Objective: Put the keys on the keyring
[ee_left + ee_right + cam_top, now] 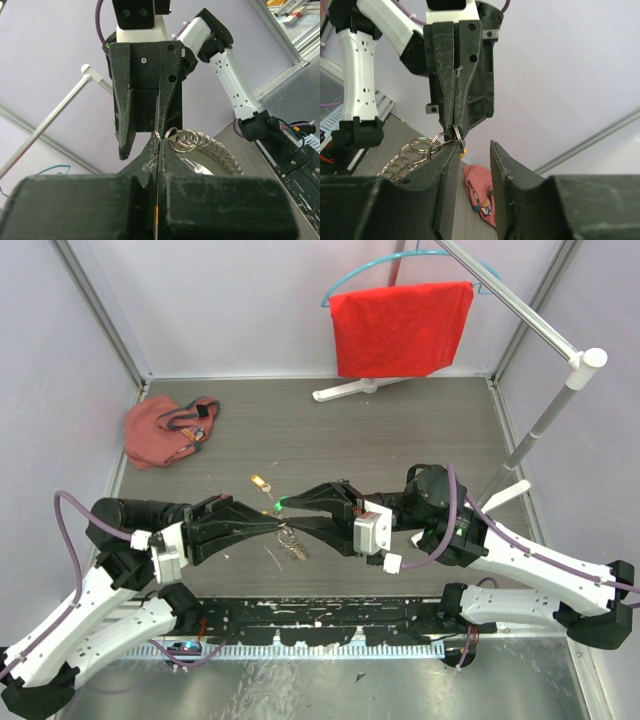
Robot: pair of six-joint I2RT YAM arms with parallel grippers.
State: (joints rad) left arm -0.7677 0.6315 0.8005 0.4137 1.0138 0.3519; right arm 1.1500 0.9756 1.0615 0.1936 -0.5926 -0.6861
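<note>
While the left gripper (157,149) has its jaws pressed together on an end ring of the keyring (202,143), the right gripper (474,148) faces it tip to tip with jaws spread, gripping nothing. The coiled keyring hangs from the pinch point. One brass key (260,481) lies on the table (420,440) just beyond the fingertips.

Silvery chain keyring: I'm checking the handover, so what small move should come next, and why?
Probably ease the right gripper back from the silvery chain keyring, away to the right. The left gripper is shut on one of its rings, and the right's jaws stand apart gripping nothing.
</note>
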